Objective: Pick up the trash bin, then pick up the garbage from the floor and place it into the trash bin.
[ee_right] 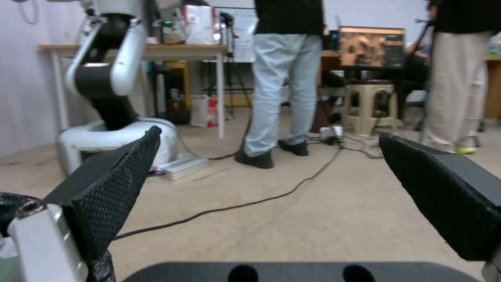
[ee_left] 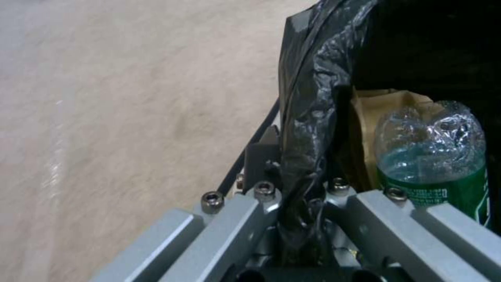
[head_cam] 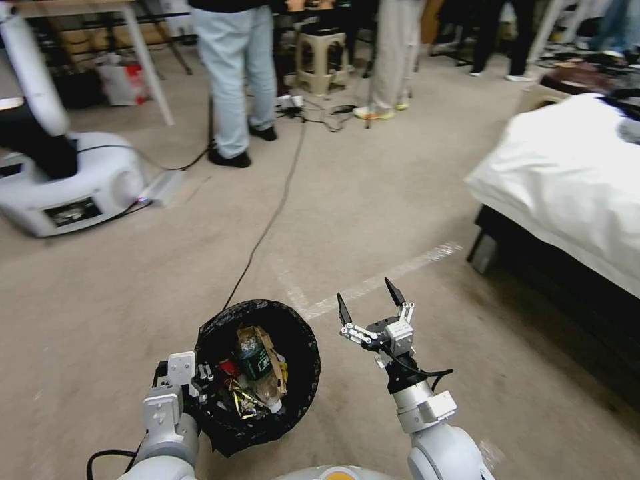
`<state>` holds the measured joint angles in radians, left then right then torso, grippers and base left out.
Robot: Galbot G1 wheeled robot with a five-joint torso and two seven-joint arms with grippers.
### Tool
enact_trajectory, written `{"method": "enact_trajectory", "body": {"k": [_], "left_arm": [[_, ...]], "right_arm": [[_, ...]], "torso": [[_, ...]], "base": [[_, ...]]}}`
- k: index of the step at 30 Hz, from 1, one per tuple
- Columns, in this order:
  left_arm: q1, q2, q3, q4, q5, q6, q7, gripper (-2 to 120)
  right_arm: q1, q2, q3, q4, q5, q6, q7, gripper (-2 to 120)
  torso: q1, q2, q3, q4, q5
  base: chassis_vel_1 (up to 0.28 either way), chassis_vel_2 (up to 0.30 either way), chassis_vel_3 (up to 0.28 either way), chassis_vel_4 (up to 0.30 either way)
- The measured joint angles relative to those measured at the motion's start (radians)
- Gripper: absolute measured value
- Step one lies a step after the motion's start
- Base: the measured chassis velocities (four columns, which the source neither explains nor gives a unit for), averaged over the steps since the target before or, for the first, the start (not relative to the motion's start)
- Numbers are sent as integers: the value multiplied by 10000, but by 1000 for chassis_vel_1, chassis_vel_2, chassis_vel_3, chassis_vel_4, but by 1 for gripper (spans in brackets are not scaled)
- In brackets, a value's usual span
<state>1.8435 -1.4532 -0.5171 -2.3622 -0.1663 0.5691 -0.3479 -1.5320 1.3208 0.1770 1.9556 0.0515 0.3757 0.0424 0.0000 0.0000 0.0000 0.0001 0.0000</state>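
1. Black glossy bag liner rims the small round trash bin (head_cam: 261, 427), which is held up low in front of the robot, over the beige floor (head_cam: 373, 200).
2. Left tool (head_cam: 203, 381) is clamped on the bin's lined rim.
3. Inside: a green-labelled clear bottle (ee_left: 433, 156), a brown paper bag (ee_left: 373, 117), and yellow wrappers (head_cam: 241, 399).
4. Right tool (head_cam: 370, 303) hangs just beside the bin, black fingers spread wide, holding nothing.
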Motion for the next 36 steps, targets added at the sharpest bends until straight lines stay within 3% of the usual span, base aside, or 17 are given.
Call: {"method": "enact_trajectory", "body": {"k": [17, 36], "left_arm": [[26, -8, 48, 0, 25, -110, 16, 0], [102, 20, 76, -78, 105, -162, 19, 0]], "right_arm": [[-78, 10, 51, 111, -24, 18, -69, 100], [-198, -18, 144, 258, -83, -20, -116, 100]], "torso": [[0, 0, 0, 1, 0], [0, 0, 0, -1, 0]], "base": [[121, 116, 117, 116], [6, 7, 6, 7]]}}
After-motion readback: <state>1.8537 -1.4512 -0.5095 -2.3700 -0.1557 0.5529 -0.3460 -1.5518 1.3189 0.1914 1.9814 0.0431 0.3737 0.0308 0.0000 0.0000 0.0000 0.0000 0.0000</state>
